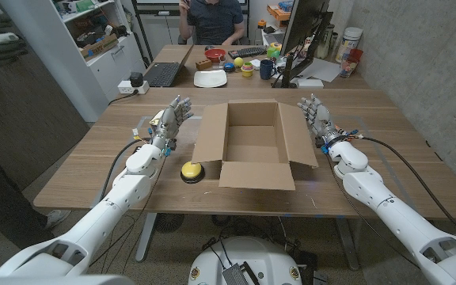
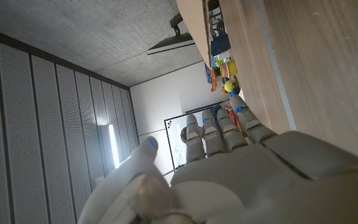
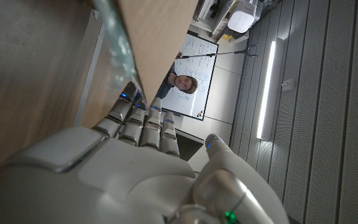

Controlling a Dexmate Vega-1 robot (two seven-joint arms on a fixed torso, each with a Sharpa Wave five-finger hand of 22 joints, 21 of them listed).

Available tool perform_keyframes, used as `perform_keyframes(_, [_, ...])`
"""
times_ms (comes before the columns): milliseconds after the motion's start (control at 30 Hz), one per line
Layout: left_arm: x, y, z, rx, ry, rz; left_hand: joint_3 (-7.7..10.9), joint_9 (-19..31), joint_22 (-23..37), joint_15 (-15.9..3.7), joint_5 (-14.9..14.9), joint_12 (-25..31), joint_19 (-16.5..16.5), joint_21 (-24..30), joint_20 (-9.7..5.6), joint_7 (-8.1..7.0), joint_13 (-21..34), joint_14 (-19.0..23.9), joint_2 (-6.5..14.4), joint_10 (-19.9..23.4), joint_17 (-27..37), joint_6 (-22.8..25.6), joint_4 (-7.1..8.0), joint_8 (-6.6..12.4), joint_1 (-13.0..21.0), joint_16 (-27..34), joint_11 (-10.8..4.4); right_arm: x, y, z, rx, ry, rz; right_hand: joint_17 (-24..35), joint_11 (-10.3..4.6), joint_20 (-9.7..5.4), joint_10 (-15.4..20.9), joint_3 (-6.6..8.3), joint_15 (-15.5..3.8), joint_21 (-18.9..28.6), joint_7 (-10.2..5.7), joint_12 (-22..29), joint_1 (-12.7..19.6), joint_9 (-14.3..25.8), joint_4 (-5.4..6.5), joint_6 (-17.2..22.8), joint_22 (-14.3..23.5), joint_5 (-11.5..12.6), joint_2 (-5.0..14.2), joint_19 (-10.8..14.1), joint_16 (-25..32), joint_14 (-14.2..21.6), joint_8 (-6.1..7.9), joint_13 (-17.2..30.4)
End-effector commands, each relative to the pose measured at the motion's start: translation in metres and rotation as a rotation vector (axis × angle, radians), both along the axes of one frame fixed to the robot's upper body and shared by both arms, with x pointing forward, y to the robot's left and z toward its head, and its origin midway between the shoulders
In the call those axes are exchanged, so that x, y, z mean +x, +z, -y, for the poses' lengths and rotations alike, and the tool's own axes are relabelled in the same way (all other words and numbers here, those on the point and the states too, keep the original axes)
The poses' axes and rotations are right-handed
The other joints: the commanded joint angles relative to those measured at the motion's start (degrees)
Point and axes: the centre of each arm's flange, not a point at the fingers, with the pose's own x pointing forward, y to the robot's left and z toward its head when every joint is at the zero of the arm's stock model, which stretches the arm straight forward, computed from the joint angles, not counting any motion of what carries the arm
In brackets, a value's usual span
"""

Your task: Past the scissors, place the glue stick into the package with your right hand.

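An open cardboard box (image 1: 252, 145) stands in the middle of the wooden table (image 1: 370, 107), flaps spread, its inside bare as far as I see. My left hand (image 1: 169, 120) stands just left of the box with fingers straight and apart, holding nothing. My right hand (image 1: 317, 117) stands just right of the box, fingers likewise extended and empty. In the left wrist view my left hand (image 2: 229, 168) reaches along the table with the box flap (image 2: 194, 18) ahead. In the right wrist view my right hand (image 3: 123, 168) lies beside the box flap (image 3: 148, 37).
A yellow round button (image 1: 190, 171) sits at the box's front left corner. Behind my table a second desk (image 1: 172, 55) carries a keyboard (image 1: 163, 74), a white bowl (image 1: 210, 78), cups, toys and a monitor (image 1: 301, 32). A person (image 1: 212, 17) sits there.
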Motion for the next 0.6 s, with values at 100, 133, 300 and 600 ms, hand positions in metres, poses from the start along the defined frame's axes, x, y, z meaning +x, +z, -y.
perform_keyframes(100, [-0.006,-0.001,-0.021,-0.101,0.023,0.02,0.41,0.27,0.21,-0.08,0.38,0.42,0.0,0.32,0.56,-0.02,0.18,0.4,-0.03,0.48,0.1,0.32,-0.13,0.34,0.61,0.42,0.02,-0.016,0.017,0.003,-0.035,-0.017,0.084,0.23,0.15,0.06,0.37,0.4,0.13,0.36,-0.06,0.17,-0.3,0.18,-0.01,0.51,0.24,0.24,0.62,0.49,0.35,0.46,0.38,0.17])
perform_keyframes(133, [-0.006,-0.001,-0.021,-0.099,0.024,0.019,0.41,0.27,0.21,-0.08,0.38,0.41,0.0,0.31,0.57,0.0,0.18,0.41,-0.03,0.48,0.1,0.32,-0.13,0.34,0.61,0.43,0.05,-0.017,0.019,0.003,-0.049,-0.021,0.09,0.23,0.14,0.05,0.36,0.4,0.11,0.35,-0.06,0.16,-0.3,0.18,-0.02,0.52,0.25,0.24,0.62,0.48,0.35,0.47,0.38,0.17])
perform_keyframes(300, [-0.005,-0.002,-0.019,-0.097,0.018,0.016,0.39,0.27,0.21,-0.08,0.39,0.42,0.04,0.27,0.54,0.0,0.18,0.43,-0.03,0.51,0.1,0.3,-0.13,0.33,0.61,0.43,0.0,-0.024,0.031,0.005,-0.105,-0.058,0.136,0.21,0.16,0.11,0.38,0.42,0.09,0.32,0.0,0.17,-0.23,0.18,-0.07,0.56,0.24,0.25,0.6,0.52,0.33,0.45,0.4,0.16])
perform_keyframes(600, [-0.007,0.0,-0.02,-0.092,0.022,0.023,0.35,0.27,0.21,-0.04,0.39,0.38,0.07,0.2,0.55,0.08,0.18,0.36,-0.03,0.44,0.1,0.4,-0.14,0.36,0.61,0.4,0.09,-0.034,0.051,0.013,-0.186,-0.138,0.205,0.14,0.12,0.12,0.53,0.49,-0.06,0.28,-0.11,0.23,0.02,0.17,-0.28,0.64,0.24,0.27,0.54,0.6,0.32,0.52,0.43,0.16])
